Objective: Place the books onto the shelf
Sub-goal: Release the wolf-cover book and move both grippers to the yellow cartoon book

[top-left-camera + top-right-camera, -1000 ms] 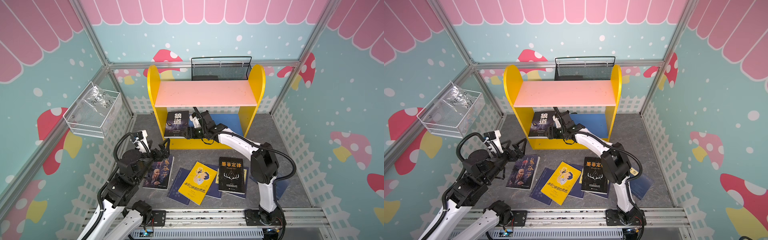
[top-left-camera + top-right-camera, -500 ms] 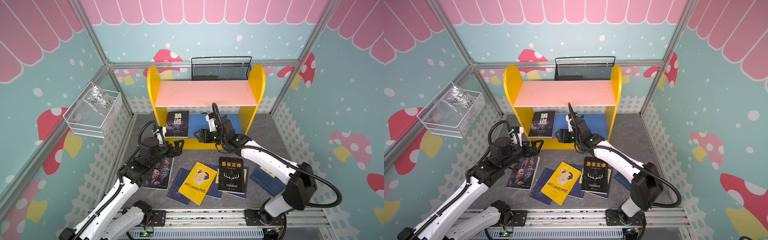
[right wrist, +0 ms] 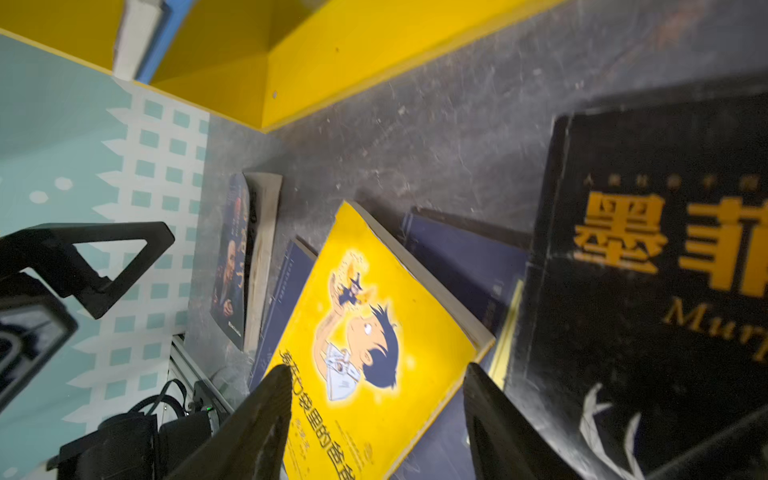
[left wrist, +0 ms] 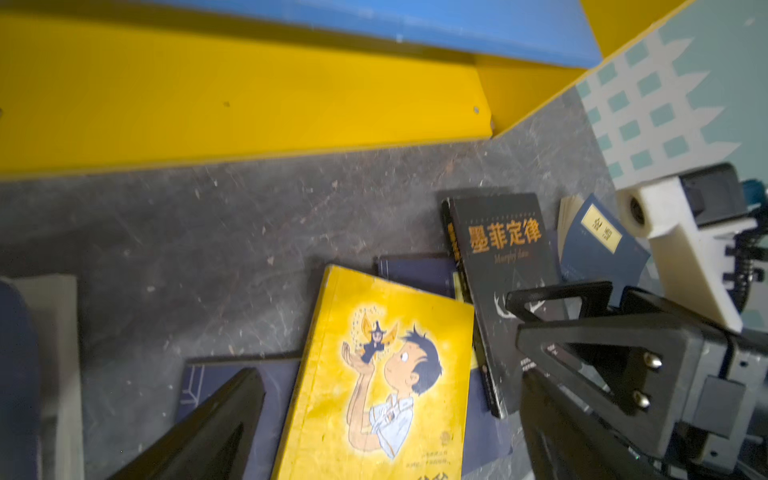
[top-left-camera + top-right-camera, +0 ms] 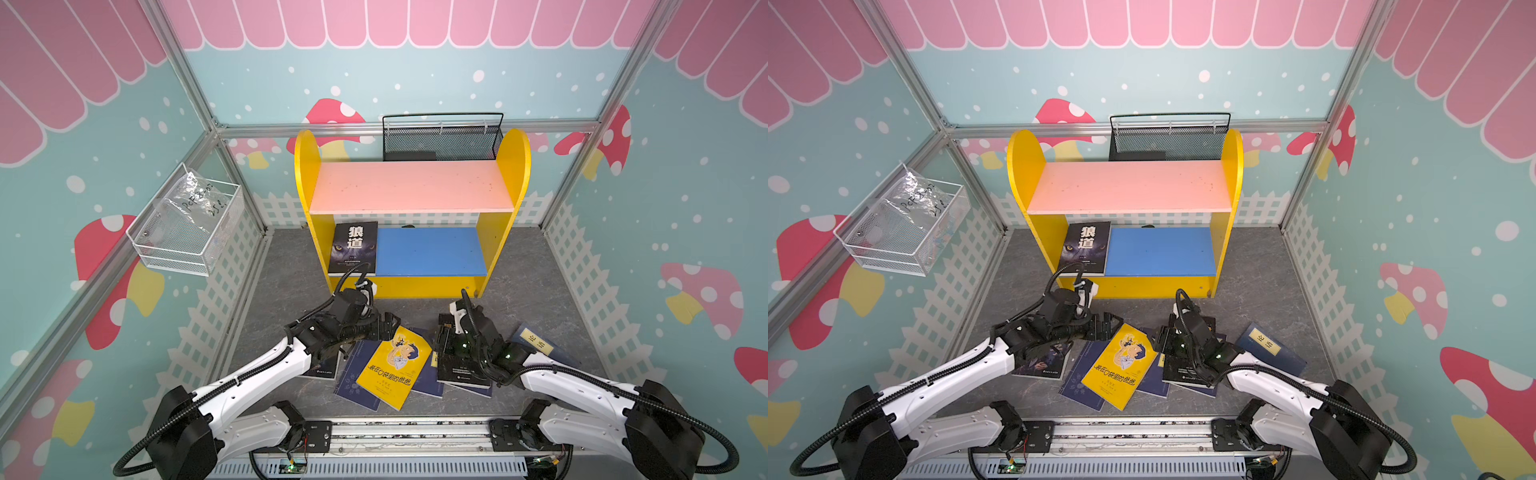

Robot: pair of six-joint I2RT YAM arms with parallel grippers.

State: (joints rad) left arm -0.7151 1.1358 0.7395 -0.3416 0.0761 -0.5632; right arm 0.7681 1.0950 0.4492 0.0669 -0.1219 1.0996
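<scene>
While 1 book [image 5: 353, 248] rests on the shelf [image 5: 411, 187], left end effector [image 5: 388, 326] and right end effector [image 5: 441, 334] gape empty.

In a top view, a black mesh basket [image 5: 442, 141] is sitting at the upper middle of the frame against the back wall. A white wire basket [image 5: 174, 249] is hanging at the left, holding a crumpled clear plastic bag [image 5: 195, 203]. Red mushroom prints [image 5: 702, 286] are dotting the teal walls. A grey tabletop [image 5: 286, 299] is spreading below, and a metal rail [image 5: 399, 432] is running along the bottom edge.
</scene>
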